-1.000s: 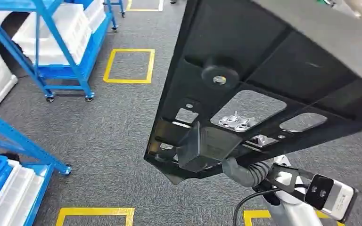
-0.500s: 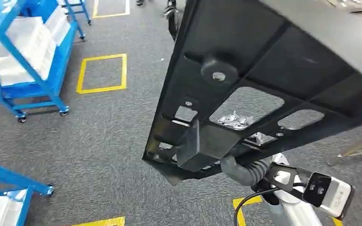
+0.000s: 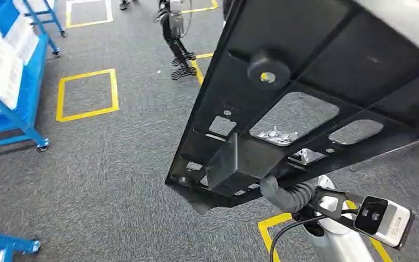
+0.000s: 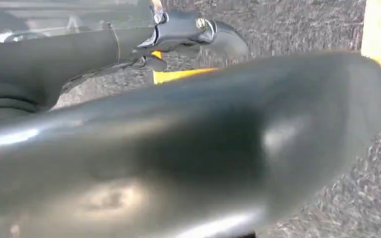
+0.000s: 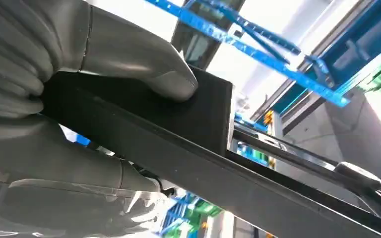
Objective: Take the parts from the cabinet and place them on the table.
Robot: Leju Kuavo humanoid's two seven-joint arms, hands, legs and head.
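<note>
Carrying is the step in hand, judging by the open floor all around. Nearest, the right robot hand is closed on a block-shaped boss at the near edge of the black plastic panel, thumb pressed on one face and the other fingers wrapped beneath; that edge grip seems to be why the part tilts up and away from the body. The left robot hand shows a broad dark blurred finger close to the camera, but whether it holds anything I cannot tell. Through the panel's cut-outs grey carpet shows. Farther off lie yellow floor squares, a blue wheeled rack with white bins, and another robot's legs. No counter is visible.
</note>
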